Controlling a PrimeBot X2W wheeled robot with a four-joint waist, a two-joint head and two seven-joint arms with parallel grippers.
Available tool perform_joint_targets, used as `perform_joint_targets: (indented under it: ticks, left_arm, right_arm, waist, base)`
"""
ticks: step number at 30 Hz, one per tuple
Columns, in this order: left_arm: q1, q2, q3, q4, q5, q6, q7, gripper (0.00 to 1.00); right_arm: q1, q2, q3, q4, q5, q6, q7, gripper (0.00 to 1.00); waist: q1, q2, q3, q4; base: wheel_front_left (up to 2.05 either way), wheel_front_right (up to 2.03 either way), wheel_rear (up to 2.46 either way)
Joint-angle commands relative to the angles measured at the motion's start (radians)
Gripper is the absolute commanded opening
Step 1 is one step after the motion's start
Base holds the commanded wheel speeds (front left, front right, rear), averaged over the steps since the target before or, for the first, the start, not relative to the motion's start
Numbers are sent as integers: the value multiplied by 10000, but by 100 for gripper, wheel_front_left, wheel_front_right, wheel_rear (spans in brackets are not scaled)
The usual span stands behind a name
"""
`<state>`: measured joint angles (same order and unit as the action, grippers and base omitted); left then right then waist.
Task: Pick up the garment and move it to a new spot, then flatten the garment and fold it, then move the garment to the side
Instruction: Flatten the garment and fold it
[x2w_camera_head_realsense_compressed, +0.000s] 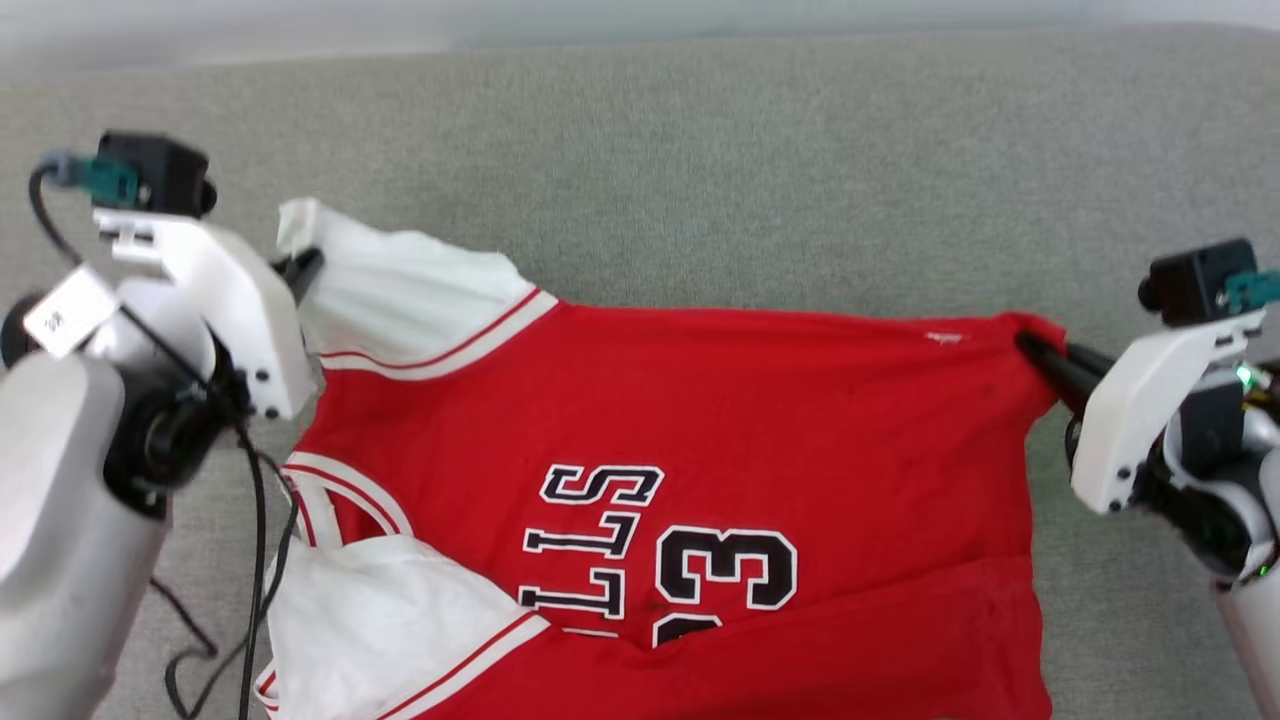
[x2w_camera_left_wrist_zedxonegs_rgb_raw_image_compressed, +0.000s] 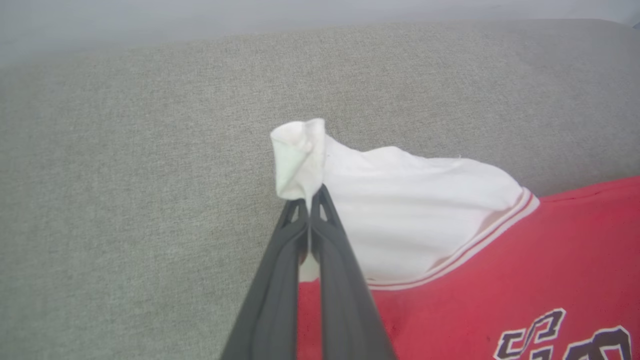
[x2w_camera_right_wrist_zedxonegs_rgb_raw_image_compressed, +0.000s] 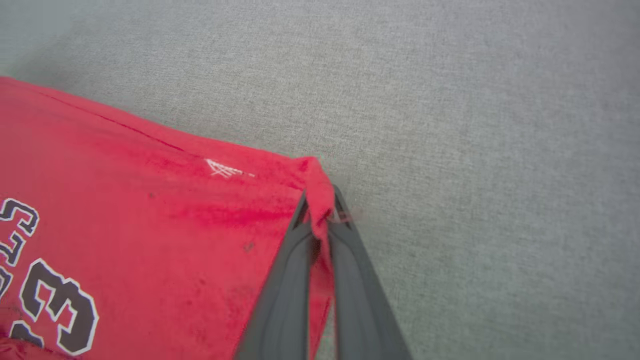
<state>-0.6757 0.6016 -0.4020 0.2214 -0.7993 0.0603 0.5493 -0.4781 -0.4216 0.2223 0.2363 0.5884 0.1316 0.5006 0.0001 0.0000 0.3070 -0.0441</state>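
Observation:
The garment (x2w_camera_head_realsense_compressed: 760, 420) is a red T-shirt with white sleeves and black-and-white lettering, spread across the grey cushion with its neckband (x2w_camera_head_realsense_compressed: 330, 495) at the left. My left gripper (x2w_camera_head_realsense_compressed: 305, 268) is shut on the tip of the far white sleeve (x2w_camera_left_wrist_zedxonegs_rgb_raw_image_compressed: 300, 155), which bunches up above the fingertips. My right gripper (x2w_camera_head_realsense_compressed: 1030, 348) is shut on the red hem corner (x2w_camera_right_wrist_zedxonegs_rgb_raw_image_compressed: 317, 192) at the shirt's far right. The fabric is stretched between the two grips. A second white sleeve (x2w_camera_head_realsense_compressed: 380, 620) lies near the bottom left.
The grey fabric cushion (x2w_camera_head_realsense_compressed: 700, 180) runs wide beyond the shirt, with bare surface at the back and to the right (x2w_camera_right_wrist_zedxonegs_rgb_raw_image_compressed: 500, 150). A black cable (x2w_camera_head_realsense_compressed: 255, 560) hangs from my left arm over the shirt's neck area.

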Motion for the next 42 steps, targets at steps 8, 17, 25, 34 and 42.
perform_joint_targets:
  ticks: [8,17,25,34,42]
  left_arm:
    - [3119,186,666,-1148,-701,731,-971,0]
    - [6237,34,1123,-1977,-1433,1386,-1703,0]
    - [7715,-630,861,-1444,-2043,1402,-1767,0]
    - [7135,-992,756,-949,-1850,991,-2363,100]
    - [6441,-930,1072,-1675,-818,1067,-4037,100]
  right_arm:
    - [1809,392,-436,-162,-17,-19,-467,0]
    - [3565,829,-980,-113,7,-19,-540,0]
    - [4891,1646,-1492,204,-75,-19,-575,0]
    - [4975,1945,-1455,9,-105,-17,-1015,100]
    - [4985,1575,-2305,-1089,-525,-14,-544,100]
  waist:
    - [-1,0,-1182,135]
    - [-1,0,-1948,289]
    - [-1,0,-2329,327]
    - [-1,0,-2409,257]
    - [-1,0,-2514,209]
  base:
    - [0,0,0]
    - [0,0,0]
    - [0,0,0]
    - [0,0,0]
    - [0,0,0]
